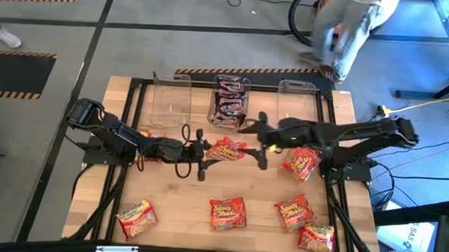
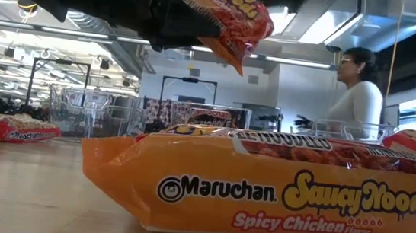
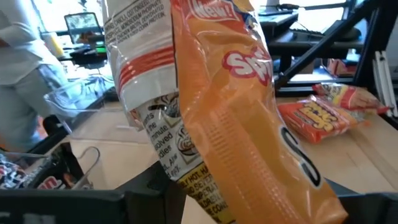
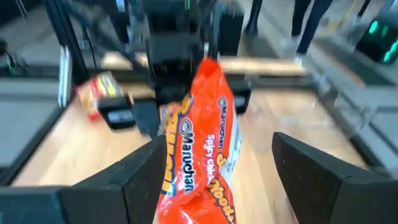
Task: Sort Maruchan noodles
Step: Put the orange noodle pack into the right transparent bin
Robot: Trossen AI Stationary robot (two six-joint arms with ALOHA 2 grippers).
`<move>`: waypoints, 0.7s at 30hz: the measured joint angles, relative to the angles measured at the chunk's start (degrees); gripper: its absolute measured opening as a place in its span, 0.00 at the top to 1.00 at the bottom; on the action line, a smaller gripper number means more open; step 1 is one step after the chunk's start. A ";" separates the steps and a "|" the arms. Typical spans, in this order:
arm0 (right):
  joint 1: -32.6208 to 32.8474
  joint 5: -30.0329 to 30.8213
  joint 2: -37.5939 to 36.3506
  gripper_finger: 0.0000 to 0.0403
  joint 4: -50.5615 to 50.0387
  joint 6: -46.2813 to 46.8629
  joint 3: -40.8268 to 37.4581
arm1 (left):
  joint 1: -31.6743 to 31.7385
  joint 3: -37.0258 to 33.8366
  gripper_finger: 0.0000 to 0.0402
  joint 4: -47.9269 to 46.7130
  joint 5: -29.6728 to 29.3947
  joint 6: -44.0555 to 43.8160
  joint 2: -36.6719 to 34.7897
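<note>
An orange Maruchan noodle packet hangs in the air over the table's middle, with my left gripper shut on its left end. My right gripper comes from the table's right and is open. Its two fingers stand on either side of the packet's right end. Several more orange packets lie flat on the table: one at right of centre and others along the near edge. Dark packets fill the middle one of three clear tubs. My left gripper pinches the orange packet's left end between its two fingers, which come level from the table's left. The packet itself hides most of the contact. It is lifted clear of the table and sticks out toward the right gripper, turned on edge.
Three clear tubs stand along the far edge: the left and right hold nothing I can see. A packet lies right in front of the low camera. A person stands beyond the table's far side.
</note>
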 joint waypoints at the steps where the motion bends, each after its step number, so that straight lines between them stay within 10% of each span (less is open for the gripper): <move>1: -0.01 -0.01 2.09 0.32 -1.61 0.02 1.93 | -0.02 0.00 0.61 -0.28 -0.01 0.00 0.00; 13: 0.09 -1.43 16.22 0.17 -15.61 1.10 14.42 | 0.00 -0.11 0.61 -0.39 -0.32 -0.02 0.04; 21: 0.09 -2.14 17.00 0.40 -15.14 0.57 14.70 | 0.02 -0.11 0.60 -0.39 -0.51 0.01 0.04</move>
